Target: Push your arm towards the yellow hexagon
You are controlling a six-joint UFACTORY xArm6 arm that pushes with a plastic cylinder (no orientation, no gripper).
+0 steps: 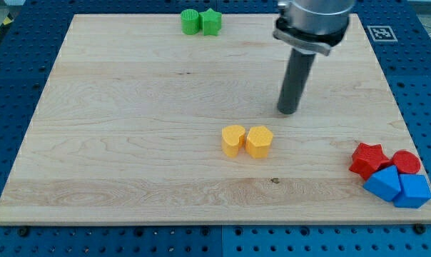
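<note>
Blue blocks (399,187) overlap; arm's top cropped.

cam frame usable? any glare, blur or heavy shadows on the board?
Camera view: even, soft light, no glare on the wooden board; my tip casts only a faint shadow; yellow hexagon and yellow heart are sharp-edged; the arm's upper part is cropped at the view's top.
</note>
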